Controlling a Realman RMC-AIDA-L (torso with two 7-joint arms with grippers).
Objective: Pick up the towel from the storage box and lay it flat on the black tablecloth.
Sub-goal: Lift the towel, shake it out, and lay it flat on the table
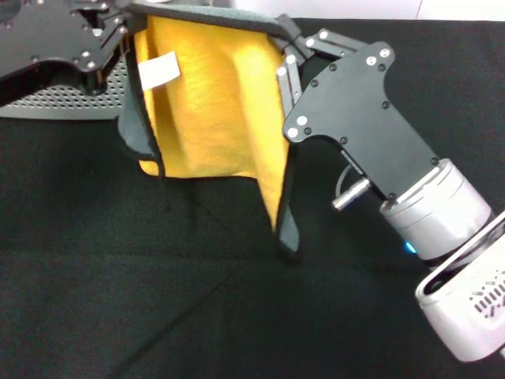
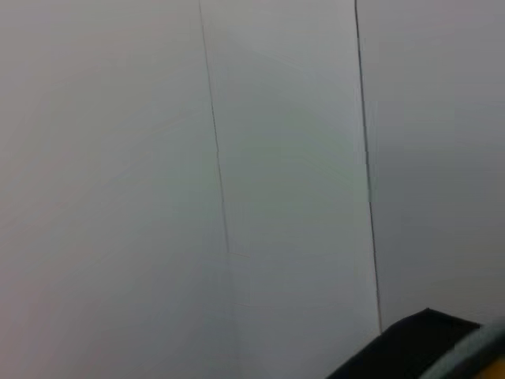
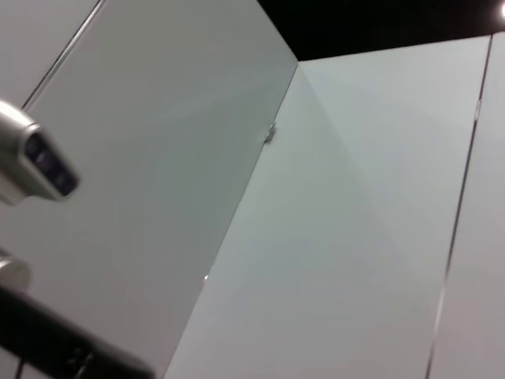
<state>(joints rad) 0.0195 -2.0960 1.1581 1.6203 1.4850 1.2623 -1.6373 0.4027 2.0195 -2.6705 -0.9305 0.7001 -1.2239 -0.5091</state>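
The towel (image 1: 213, 103) hangs spread in the air above the black tablecloth (image 1: 197, 308), its yellow-orange face and white label (image 1: 158, 69) towards the head camera. Its grey back and black edge show at the folds. My left gripper (image 1: 118, 31) is shut on the towel's upper left corner. My right gripper (image 1: 286, 47) is shut on its upper right corner. The lower edge hangs loose just above the cloth. The storage box (image 1: 71, 99) stands behind the left gripper at the back left. A sliver of towel shows in the left wrist view (image 2: 491, 365).
The black tablecloth covers the whole table in front of and beside the towel. The right arm's silver wrist (image 1: 442, 213) reaches in from the lower right. Both wrist views show mostly white wall panels.
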